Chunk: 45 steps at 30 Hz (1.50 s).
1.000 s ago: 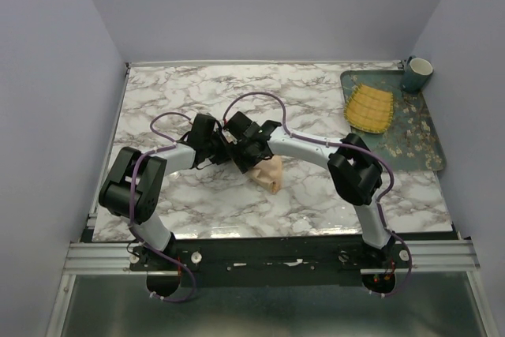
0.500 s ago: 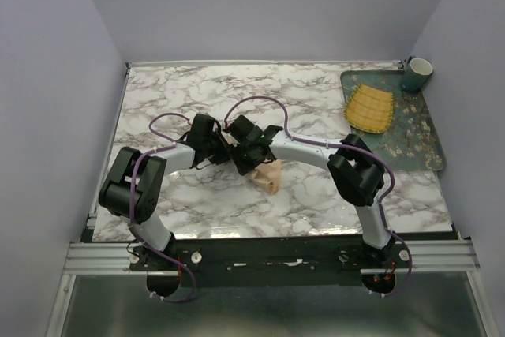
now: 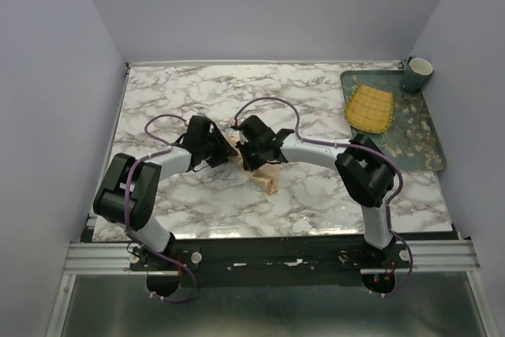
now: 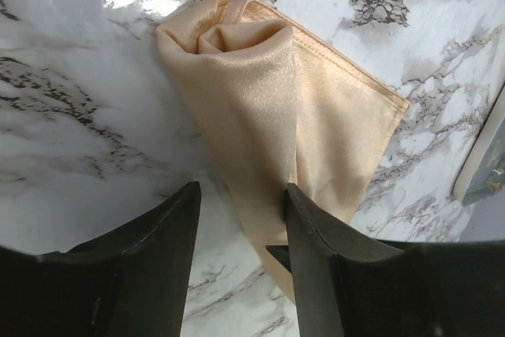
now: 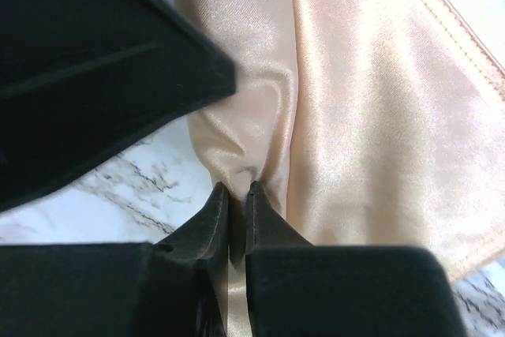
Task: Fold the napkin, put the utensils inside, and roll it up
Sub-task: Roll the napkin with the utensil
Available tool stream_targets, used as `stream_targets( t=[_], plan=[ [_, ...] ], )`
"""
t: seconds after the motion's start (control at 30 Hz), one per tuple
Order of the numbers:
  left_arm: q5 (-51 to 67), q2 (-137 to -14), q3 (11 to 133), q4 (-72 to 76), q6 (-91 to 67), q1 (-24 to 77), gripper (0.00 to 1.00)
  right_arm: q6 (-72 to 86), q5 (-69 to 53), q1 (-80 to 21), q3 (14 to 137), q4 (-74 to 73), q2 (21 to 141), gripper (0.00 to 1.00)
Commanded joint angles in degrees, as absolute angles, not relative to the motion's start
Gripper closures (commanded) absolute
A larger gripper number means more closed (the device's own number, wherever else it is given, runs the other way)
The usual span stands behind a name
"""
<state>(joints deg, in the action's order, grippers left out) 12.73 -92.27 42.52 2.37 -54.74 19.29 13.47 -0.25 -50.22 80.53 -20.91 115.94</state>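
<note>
We see the napkin (image 4: pixel 276 100) near the middle of the marble worktop (image 3: pixel 316 100), between the two arms. It is bunched into a loose roll. One end is curled up like a little rose, and a stitched edge shows along one side.

The right jaws are pressed almost together and pinch a small fold of the napkin. We think they hold it so the cloth cannot slip or come undone.

The left jaws are spread apart at the napkin's narrow end. One finger is over the cloth, the other is over bare marble, and they hold nothing. We think they are spread so they can take a new hold and help with the rolling.

We see no fork, knife or spoon. If any are inside the roll, we cannot tell.

Far off on the right, a yellow checked cloth (image 3: pixel 369 108) lies on a tray (image 3: pixel 414 144), with a cup (image 3: pixel 417 73) by its far corner.

We find no words or labels to read.
</note>
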Motion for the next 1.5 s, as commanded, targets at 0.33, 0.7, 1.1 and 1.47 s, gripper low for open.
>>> stream_targets(
  t=[0.33,0.7,1.1,1.47],
  plan=[
    [13.71,-82.87,39.20,-1.23,-52.56,19.51,0.32,15.12,-48.41,-33.76,69.70,-6.24,122.51,0.91],
    [13.98,-92.63,43.59,2.54,-54.05,21.36,0.31,13.45,-54.67,-31.73,72.33,-7.91,126.47,0.89],
    [11.52,-97.56,41.66,5.01,-56.86,21.71,0.48,7.92,-48.70,-31.82,76.98,-17.21,125.34,0.84],
    [11.86,-95.01,39.99,5.01,-56.60,21.71,0.57,7.29,-19.45,-38.49,83.58,-35.14,115.32,0.56]
  ],
)
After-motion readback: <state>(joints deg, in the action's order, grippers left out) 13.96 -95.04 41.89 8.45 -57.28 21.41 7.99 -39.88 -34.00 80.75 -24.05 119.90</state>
